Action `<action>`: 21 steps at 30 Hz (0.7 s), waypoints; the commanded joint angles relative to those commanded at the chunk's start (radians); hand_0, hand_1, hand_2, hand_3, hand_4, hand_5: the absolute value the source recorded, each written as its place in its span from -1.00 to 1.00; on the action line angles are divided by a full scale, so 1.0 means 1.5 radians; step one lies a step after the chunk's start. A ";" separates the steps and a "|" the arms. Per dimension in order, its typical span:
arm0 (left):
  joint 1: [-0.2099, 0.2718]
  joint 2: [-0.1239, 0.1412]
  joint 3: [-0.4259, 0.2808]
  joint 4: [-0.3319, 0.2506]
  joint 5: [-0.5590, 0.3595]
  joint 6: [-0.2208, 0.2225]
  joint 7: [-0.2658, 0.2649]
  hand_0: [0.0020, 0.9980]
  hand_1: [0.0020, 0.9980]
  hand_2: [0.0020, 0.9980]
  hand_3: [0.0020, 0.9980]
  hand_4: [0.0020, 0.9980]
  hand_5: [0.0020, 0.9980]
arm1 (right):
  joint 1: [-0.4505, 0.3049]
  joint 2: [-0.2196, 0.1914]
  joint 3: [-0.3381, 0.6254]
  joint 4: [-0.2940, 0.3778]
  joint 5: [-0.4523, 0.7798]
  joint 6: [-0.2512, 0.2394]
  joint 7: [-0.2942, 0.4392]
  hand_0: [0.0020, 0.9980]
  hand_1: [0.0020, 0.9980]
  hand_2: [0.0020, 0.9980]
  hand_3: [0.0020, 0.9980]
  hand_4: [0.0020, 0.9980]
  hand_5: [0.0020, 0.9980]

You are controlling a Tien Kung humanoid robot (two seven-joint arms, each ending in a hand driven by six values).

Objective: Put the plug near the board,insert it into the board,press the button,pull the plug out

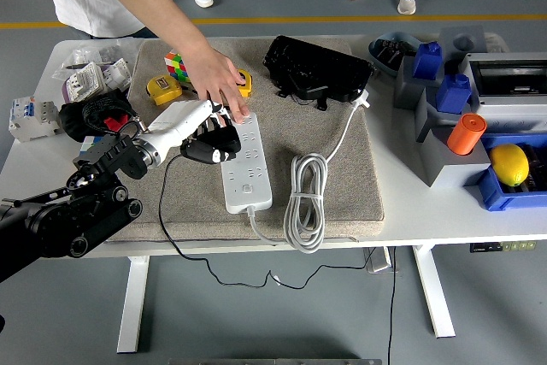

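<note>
A white power strip [247, 168] lies lengthwise on the beige mat [342, 185]. My left hand [210, 143], white-backed with black fingers, sits against the strip's left edge near its far half. Its fingers are curled around a black plug, which they mostly hide. The plug's black cable [165, 211] runs from the hand over the table's near edge. A person's hand [219, 83] reaches from the far side and presses down on the strip's far end, just beyond my fingers. The strip's button [246, 188] shows near its close end. My right arm is out of view.
The strip's own white cord [304, 198] lies coiled to its right, with its white plug [363, 100] further back. A black bag [316, 70], a yellow tape measure [162, 89] and a colour cube [177, 66] lie at the back. Blue bins, an orange cylinder [466, 132] and a lemon [509, 164] stand right.
</note>
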 joint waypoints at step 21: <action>0.021 0.032 -0.050 0.006 0.022 0.025 -0.011 -0.49 -0.37 -0.34 0.03 0.68 -0.81 | 0.000 -0.001 -0.004 0.001 0.000 0.000 0.001 0.42 0.43 0.40 0.19 1.00 0.19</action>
